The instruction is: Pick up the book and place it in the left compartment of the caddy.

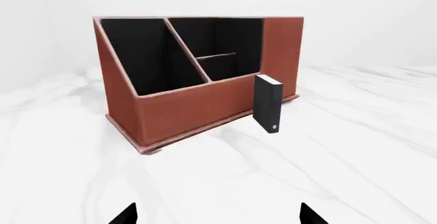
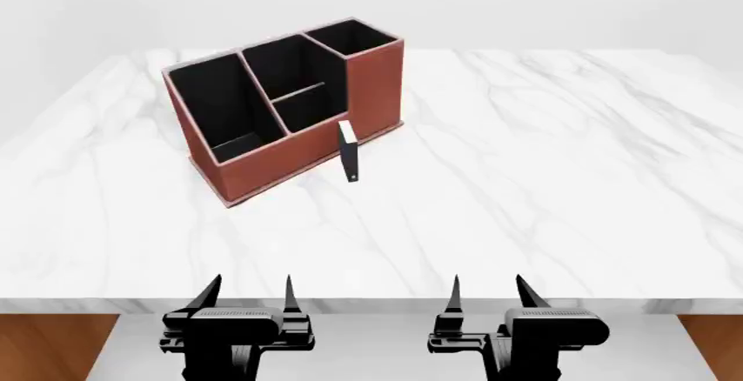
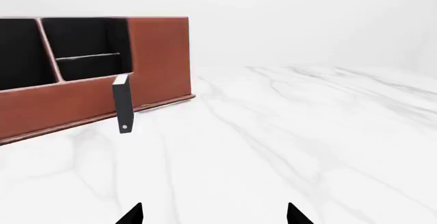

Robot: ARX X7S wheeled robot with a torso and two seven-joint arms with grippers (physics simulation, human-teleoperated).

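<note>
Upright, the book point(image 2: 350, 150) stands just before the caddy point(image 2: 282, 107), toward the counter's point(image 2: 558, 181) far left corner. Both the left gripper point(image 2: 247, 298) and right gripper point(image 2: 488, 294) hover spread wide at the near edge, well apart from it.

I operate in a bare simulated test space: a white marble surface point(image 2: 558, 181), blank pale walls, one desk caddy point(image 2: 284, 107).

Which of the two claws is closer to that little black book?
Left, slightly. The left gripper sits at the table's near edge, a bit left of the book; the right gripper sits farther off to its right.
</note>
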